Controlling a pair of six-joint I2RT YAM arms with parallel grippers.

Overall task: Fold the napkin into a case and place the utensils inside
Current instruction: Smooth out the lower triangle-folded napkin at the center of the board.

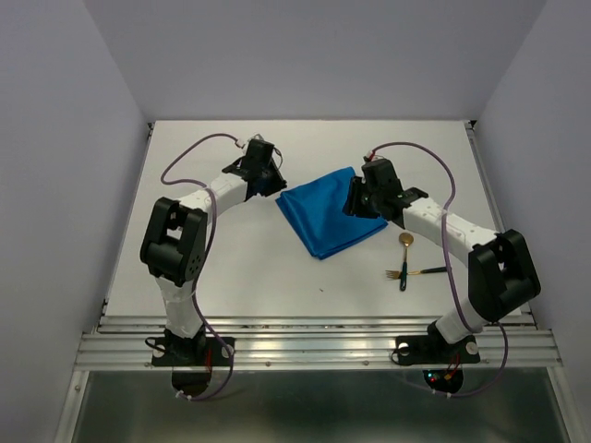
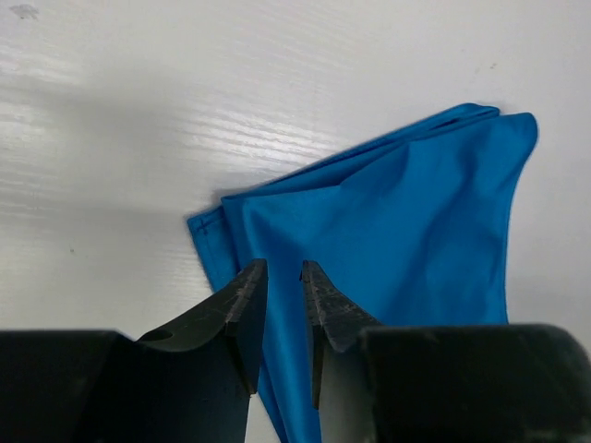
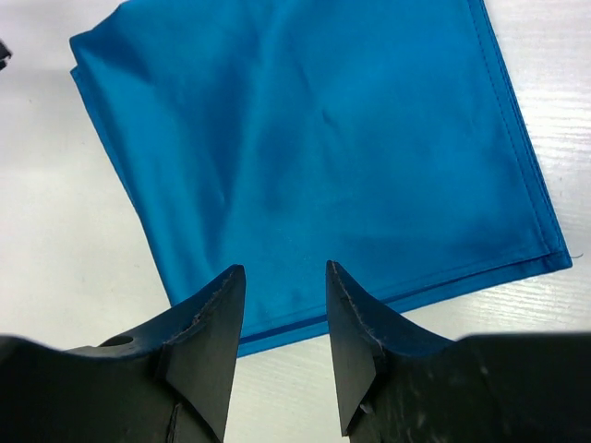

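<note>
The blue napkin (image 1: pixel 325 214) lies folded into a flat, roughly square shape at the table's middle. My left gripper (image 1: pixel 274 182) hovers at its left corner; in the left wrist view the gripper (image 2: pixel 284 273) has its jaws a narrow gap apart, empty, over the napkin (image 2: pixel 406 212). My right gripper (image 1: pixel 356 197) is over the napkin's right edge; in the right wrist view the gripper (image 3: pixel 284 274) is open and empty above the napkin's (image 3: pixel 314 148) near hem. The spoon (image 1: pixel 404 245) and the fork (image 1: pixel 411 273) lie crossed on the table to the right of the napkin.
The white table (image 1: pixel 231 268) is bounded by grey walls at the left, right and back. A metal rail (image 1: pixel 314 346) runs along the near edge by the arm bases.
</note>
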